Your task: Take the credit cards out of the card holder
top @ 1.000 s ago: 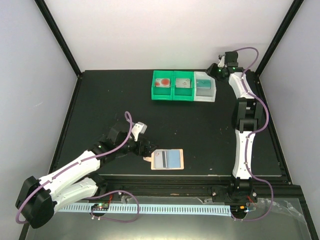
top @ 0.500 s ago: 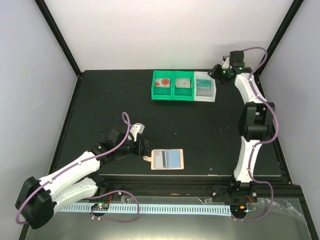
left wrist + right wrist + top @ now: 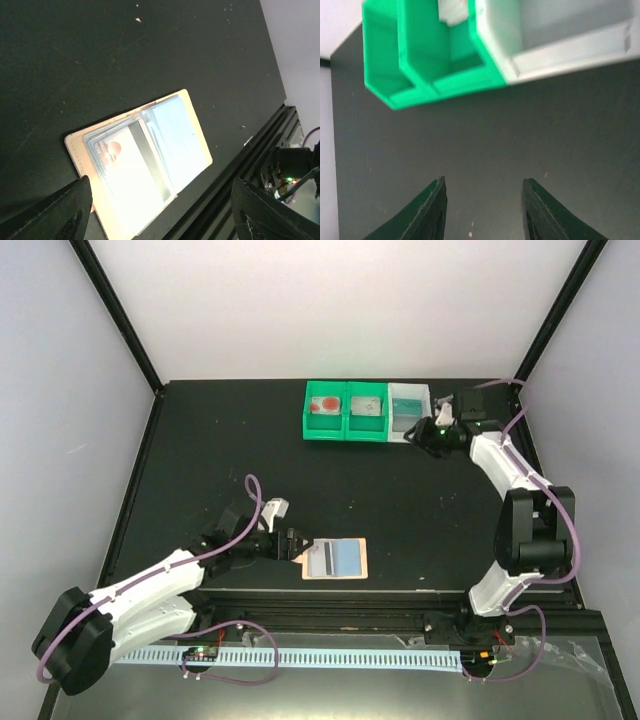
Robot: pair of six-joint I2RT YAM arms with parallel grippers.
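The tan card holder point(image 3: 336, 559) lies open near the table's front edge. It also shows in the left wrist view point(image 3: 85, 152). A pale card with a dark stripe point(image 3: 131, 167) and a light blue card point(image 3: 177, 137) sit in its clear sleeves. My left gripper point(image 3: 295, 545) is open and low at the holder's left edge, its fingers point(image 3: 55, 212) wide apart around the holder's near end. My right gripper point(image 3: 418, 436) is open and empty, just in front of the white bin.
Two joined green bins point(image 3: 345, 412) and a white bin point(image 3: 410, 410) stand at the back of the table; they show close up in the right wrist view point(image 3: 440, 60). The black frame rail point(image 3: 380, 595) runs just in front of the holder's near edge.
My left gripper has moved down a little at the holder's left edge. My right arm has swung down from the back right corner and now points left at the front of the white bin.
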